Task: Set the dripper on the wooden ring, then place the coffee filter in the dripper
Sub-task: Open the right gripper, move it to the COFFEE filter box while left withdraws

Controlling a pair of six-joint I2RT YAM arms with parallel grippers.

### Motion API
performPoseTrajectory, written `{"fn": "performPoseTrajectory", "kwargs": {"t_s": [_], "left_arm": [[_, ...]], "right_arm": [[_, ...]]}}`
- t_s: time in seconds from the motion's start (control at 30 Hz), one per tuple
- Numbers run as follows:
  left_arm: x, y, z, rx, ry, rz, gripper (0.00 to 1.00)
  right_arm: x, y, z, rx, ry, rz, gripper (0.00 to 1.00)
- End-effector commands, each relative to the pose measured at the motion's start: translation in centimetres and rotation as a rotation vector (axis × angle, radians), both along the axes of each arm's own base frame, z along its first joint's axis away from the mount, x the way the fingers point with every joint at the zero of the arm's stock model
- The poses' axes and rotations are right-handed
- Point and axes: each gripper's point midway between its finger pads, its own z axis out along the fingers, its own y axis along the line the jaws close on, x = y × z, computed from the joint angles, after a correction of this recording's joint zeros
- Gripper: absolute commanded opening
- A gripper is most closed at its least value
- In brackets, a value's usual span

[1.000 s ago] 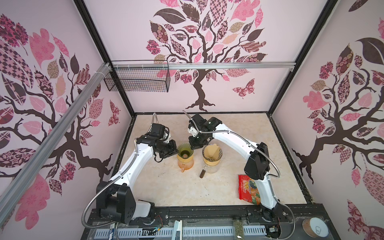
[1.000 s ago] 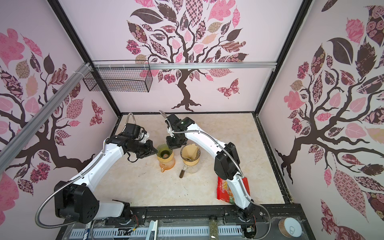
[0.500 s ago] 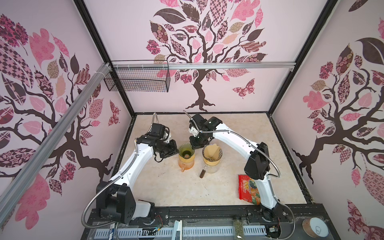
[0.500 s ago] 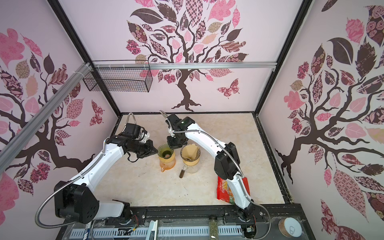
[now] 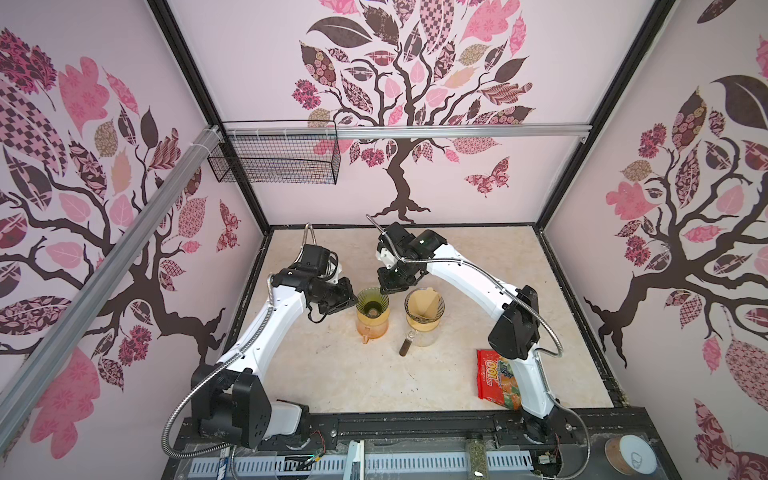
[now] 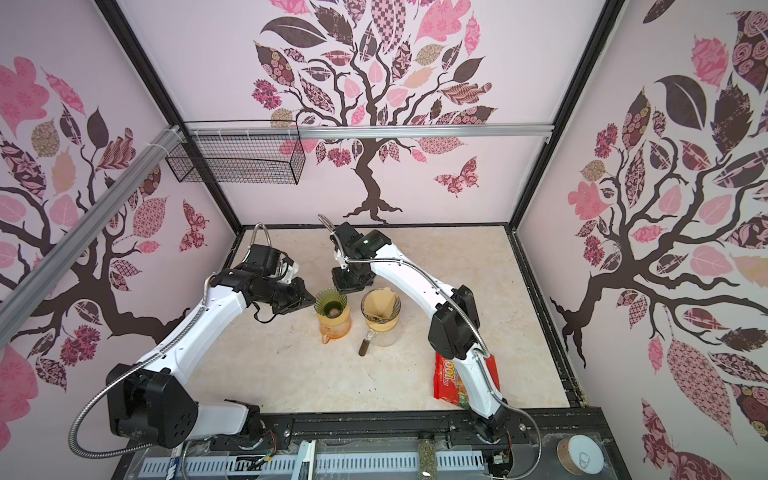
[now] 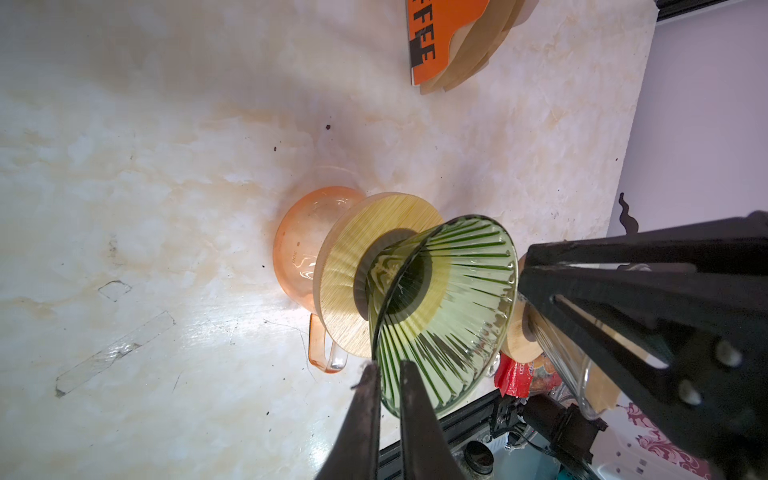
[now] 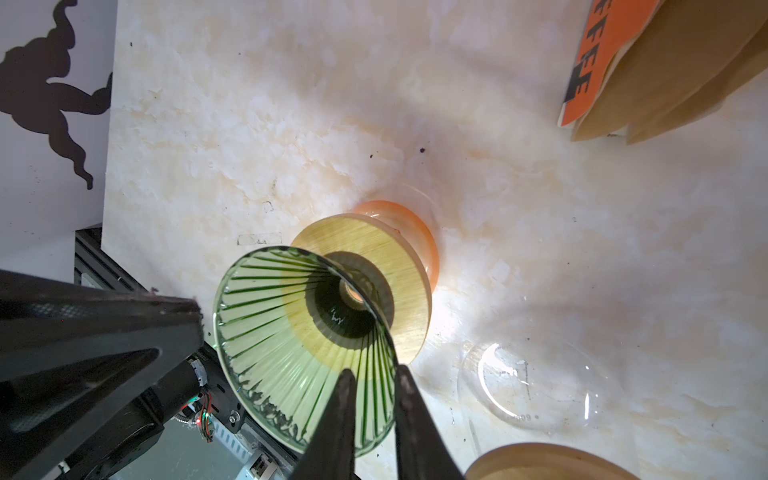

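Left wrist view puts your left gripper (image 7: 386, 370) astride the rim of the green dripper (image 7: 449, 299) — one finger inside the ribbed cone, one outside. Only a thin slit shows between them, a little wider than the glass, so it pinches nothing that you can see.

Your right gripper (image 8: 374, 370) straddles the same rim at another spot. Its jaws are parted somewhat wider, with the glass lying against one finger and clear of the other, so it has hold of nothing either.

The dripper stands upright on its wooden collar (image 7: 353, 266), which rests on the mouth of the orange carafe (image 7: 299, 249). You look down bare ribbed glass to the hole at the bottom.

The stack of paper filters (image 7: 494, 45), tucked in an orange sleeve (image 7: 440, 25), stands on edge on the marbled table (image 7: 166, 166), well apart from the carafe. Both wrist views show it; in both top views I cannot make it out.

From above, the green dripper stands just beside a second dripper (image 5: 407, 309) — that one holds a brown filter (image 5: 424, 303) and sits on a clear carafe (image 5: 424, 338). A red snack packet (image 5: 496, 376) lies beside the right arm's lower link.
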Motion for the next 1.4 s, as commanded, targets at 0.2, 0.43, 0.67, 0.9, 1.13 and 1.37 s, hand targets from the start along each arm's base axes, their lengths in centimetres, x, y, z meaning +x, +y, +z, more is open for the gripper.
{"fn": "performPoseTrajectory", "kwargs": {"t_s": [0.2, 0.43, 0.67, 0.9, 1.13, 1.37], "left_arm": [[0.2, 1.9, 5.1, 0.016, -0.132, 0.016, 0.19], [-1.1, 3.3, 8.0, 0.028, -0.209, 0.033, 0.32], [-2.8, 4.0, 9.5, 0.042, -0.286, 0.048, 0.63], [-4.2, 4.1, 8.4, 0.024, -0.269, 0.068, 0.71], [-5.3, 3.7, 7.3, -0.007, -0.244, 0.061, 0.74], [-6.0, 3.3, 6.5, -0.036, -0.227, 0.059, 0.74]], "right_arm": [[1.5, -0.9, 3.1, 0.028, -0.050, -0.032, 0.26], [4.3, -2.9, 5.9, 0.073, -0.119, -0.118, 0.29], [7.2, -4.3, 8.1, 0.094, -0.234, -0.210, 0.40], [10.4, -5.7, 7.1, 0.118, -0.219, -0.328, 0.39], [12.6, -4.9, 4.5, 0.154, -0.156, -0.396, 0.41], [14.0, -3.9, 1.3, 0.174, -0.085, -0.442, 0.40]]}}
